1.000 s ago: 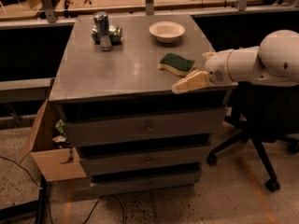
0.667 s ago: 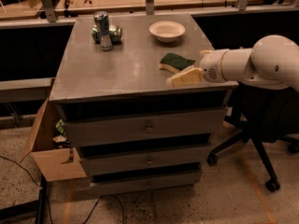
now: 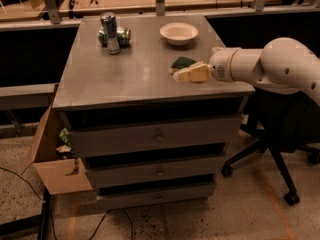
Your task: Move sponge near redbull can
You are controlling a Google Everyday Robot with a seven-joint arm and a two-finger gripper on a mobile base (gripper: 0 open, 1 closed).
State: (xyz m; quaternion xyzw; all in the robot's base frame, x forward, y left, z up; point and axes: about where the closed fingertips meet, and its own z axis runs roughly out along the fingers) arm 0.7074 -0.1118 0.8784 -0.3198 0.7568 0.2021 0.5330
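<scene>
The sponge [image 3: 182,62], dark green on top with a yellow edge, lies on the grey cabinet top [image 3: 130,69] near its right side. My gripper [image 3: 186,74] reaches in from the right on a white arm and sits right at the sponge's near side, partly covering it. The redbull can [image 3: 109,32], slim and silvery with a shiny top, stands upright at the far left of the top, well away from the sponge.
A stouter green can [image 3: 118,35] lies on its side behind the redbull can. A white bowl [image 3: 178,33] sits at the far middle. A black office chair [image 3: 280,134] stands to the right, an open cardboard box [image 3: 55,159] to the left.
The gripper has moved left and farther onto the cabinet top, closing in on the sponge. The sponge and cans have not moved.
</scene>
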